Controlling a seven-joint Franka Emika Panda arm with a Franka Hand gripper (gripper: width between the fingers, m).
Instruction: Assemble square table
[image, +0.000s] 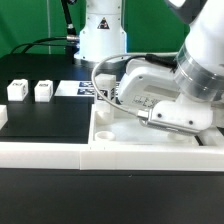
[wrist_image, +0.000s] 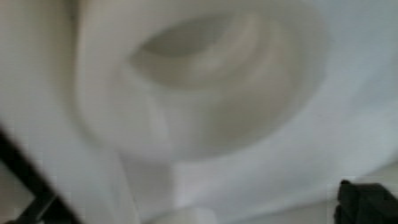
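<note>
Gripper (image: 142, 117) is seen low over the square table's slab (image: 122, 140), at the end of the arm (image: 200, 70) that reaches in from the exterior view's right. Its fingertips are masked by the white hand body, but the jaws are spread wide and nothing is held. In the wrist view only a blurred white surface with a round hollow (wrist_image: 199, 52) is shown, very close.

The slab is laid flat at centre-right, just behind the low white rail (image: 50, 152) along the near edge. One round hole (image: 103, 133) is visible.

Two leg blocks (image: 15, 90) (image: 43, 90) are laid side by side at far left on the black table (image: 50, 120), well apart from the slab. The marker board (image: 72, 88) is noted just right of them.
</note>
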